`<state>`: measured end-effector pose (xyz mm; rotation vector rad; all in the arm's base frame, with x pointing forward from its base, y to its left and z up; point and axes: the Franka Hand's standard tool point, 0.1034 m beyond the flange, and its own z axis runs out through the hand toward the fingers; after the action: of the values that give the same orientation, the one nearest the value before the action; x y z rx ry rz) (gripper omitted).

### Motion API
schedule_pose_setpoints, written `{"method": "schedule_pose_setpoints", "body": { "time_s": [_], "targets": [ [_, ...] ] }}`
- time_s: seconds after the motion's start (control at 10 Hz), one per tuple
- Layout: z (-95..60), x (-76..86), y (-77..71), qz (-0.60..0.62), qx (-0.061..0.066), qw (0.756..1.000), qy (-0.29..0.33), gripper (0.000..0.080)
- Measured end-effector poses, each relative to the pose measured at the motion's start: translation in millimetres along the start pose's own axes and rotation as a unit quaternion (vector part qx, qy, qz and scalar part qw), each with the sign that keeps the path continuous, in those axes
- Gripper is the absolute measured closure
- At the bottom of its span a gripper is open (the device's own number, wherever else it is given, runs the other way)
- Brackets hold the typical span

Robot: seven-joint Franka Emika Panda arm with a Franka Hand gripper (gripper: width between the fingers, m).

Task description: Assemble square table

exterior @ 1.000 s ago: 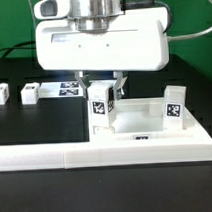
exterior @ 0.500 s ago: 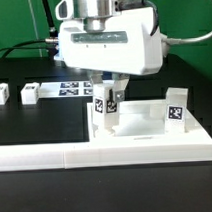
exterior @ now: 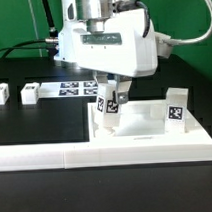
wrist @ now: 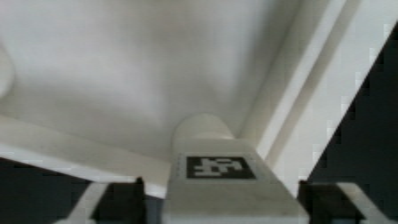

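Observation:
The white square tabletop [exterior: 147,129] lies against the white L-shaped barrier [exterior: 56,153]. My gripper [exterior: 111,102] is opening around a white tagged leg [exterior: 109,106], slightly tilted over the tabletop's corner at the exterior view's left. A second leg [exterior: 175,104] stands upright at the tabletop's corner on the exterior view's right. Two more legs [exterior: 1,94] [exterior: 31,92] lie loose on the black table at the exterior view's left. In the wrist view the tilted leg [wrist: 221,160] sits between my two fingers [wrist: 116,203], above the tabletop's white surface [wrist: 107,60].
The marker board [exterior: 73,88] lies flat behind my hand. The barrier runs along the front of the scene and wraps the tabletop's side at the exterior view's right. Black cables hang behind the arm at the exterior view's left.
My hand has turned about its vertical axis with the leg between its fingers, and the leg now looks tilted. The tabletop and its second leg have shifted slightly toward the front barrier. The other parts have not moved.

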<state>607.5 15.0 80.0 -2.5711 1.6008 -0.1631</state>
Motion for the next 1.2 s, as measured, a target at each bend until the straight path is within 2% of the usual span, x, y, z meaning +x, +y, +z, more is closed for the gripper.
{"method": "schedule_pose_setpoints", "body": {
  "time_s": [0.1,0.5,0.7,0.9,1.2],
  "targets": [
    [-1.3,2.1,-1.3,-0.039,0.000,0.999,0.001,0.0180],
    [-1.0,-0.1,-2.1,-0.201,0.000,0.980,0.001,0.0151],
    [-1.0,0.3,-1.9,-0.287,0.000,0.958,0.001,0.0150],
    [-0.9,-1.2,-2.6,-0.417,-0.016,0.909,0.010,0.0150],
    [-0.9,-1.4,-2.7,-0.544,-0.028,0.838,0.013,0.0150]
  ]
}}
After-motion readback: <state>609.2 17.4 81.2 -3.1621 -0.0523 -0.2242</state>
